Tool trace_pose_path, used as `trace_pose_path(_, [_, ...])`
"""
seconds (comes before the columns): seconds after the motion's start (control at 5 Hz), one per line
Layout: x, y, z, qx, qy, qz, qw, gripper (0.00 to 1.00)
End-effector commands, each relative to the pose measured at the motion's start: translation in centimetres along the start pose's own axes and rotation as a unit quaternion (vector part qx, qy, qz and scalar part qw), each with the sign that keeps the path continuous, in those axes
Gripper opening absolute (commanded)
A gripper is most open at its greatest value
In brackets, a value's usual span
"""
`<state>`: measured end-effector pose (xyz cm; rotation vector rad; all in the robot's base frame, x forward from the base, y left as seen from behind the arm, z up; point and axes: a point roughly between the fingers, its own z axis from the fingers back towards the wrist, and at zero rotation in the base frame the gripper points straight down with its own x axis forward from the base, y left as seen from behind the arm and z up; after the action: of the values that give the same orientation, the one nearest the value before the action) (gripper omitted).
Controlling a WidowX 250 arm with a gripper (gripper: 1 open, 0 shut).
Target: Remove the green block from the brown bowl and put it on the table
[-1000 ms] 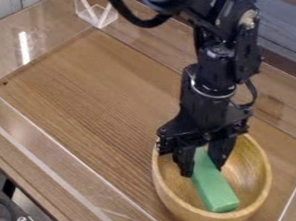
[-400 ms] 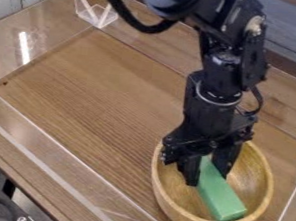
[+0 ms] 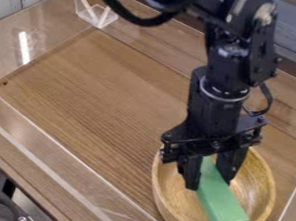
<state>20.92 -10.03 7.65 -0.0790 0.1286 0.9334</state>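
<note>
The brown bowl sits on the table at the near right. Inside it lies the green block, slanting from the bowl's middle toward its near rim. My gripper comes straight down from the black arm into the bowl. Its two dark fingers stand on either side of the block's upper end and are shut on it. That end of the block is partly hidden behind the fingers.
Low clear acrylic walls border the tabletop on the left and near sides. A clear corner piece stands at the back left. Bare wood stretches left and behind the bowl.
The arm has shifted slightly right and toward the near side, still shut on the block's upper end. The block's lower end now lies closer to the bowl's near rim.
</note>
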Motion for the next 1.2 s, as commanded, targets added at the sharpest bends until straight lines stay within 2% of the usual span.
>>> trace_pose_path(0.0, [0.0, 0.2, 2.2, -0.031, -0.001, 0.011, 0.9994, 0.00])
trace_pose_path(0.2, [0.2, 1.3, 2.9, -0.035, 0.004, 0.029, 0.9990, 0.00])
trace_pose_path(0.6, [0.0, -0.1, 3.7, -0.028, 0.011, 0.000, 0.9995, 0.00])
trace_pose_path(0.8, [1.2, 0.3, 4.4, -0.031, 0.009, -0.019, 0.9993, 0.00])
trace_pose_path(1.0, [3.8, 0.9, 5.8, -0.049, -0.002, -0.039, 0.9981, 0.00])
